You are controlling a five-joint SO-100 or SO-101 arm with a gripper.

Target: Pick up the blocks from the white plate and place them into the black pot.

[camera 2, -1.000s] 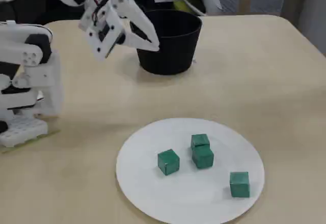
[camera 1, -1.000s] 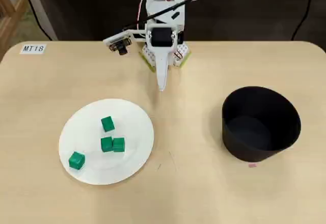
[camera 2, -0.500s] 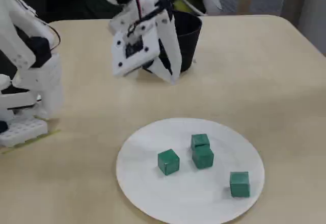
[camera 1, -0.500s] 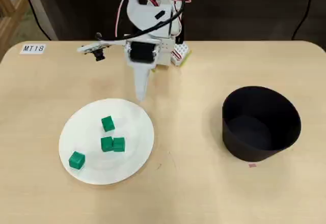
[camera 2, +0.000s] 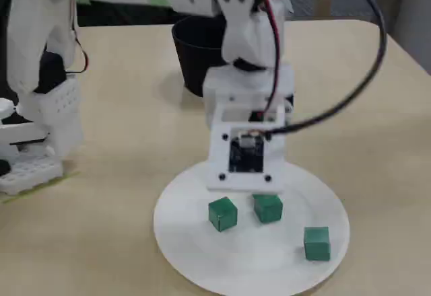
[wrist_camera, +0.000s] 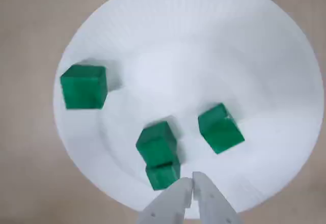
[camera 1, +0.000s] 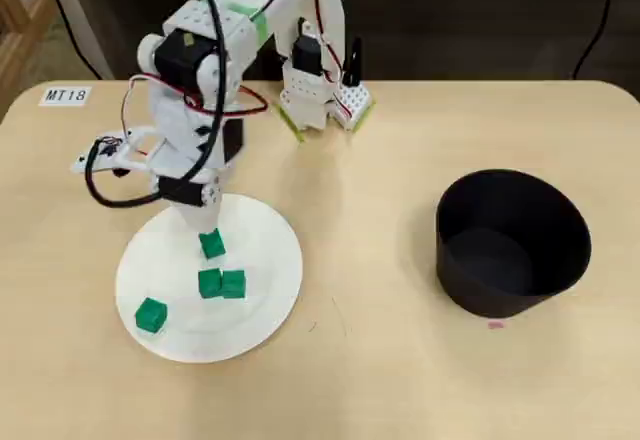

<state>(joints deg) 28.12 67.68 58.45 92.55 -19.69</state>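
Four small green blocks lie on the white plate: one toward the far side, two touching side by side, and one near the left rim. My gripper hangs shut and empty above the plate's far part. In the wrist view the gripper points down beside the touching pair. The fixed view shows three blocks on the plate; the wrist hides the fingertips. The black pot stands apart to the right.
The white robot base sits at the table's far edge, with the arm arching left over the table to the plate. A paper label lies at the far left corner. In the fixed view the pot stands behind the arm.
The arm swung from the table's middle leftward and forward, and now hangs over the plate. The gripper stayed shut. The blocks and pot have not moved.
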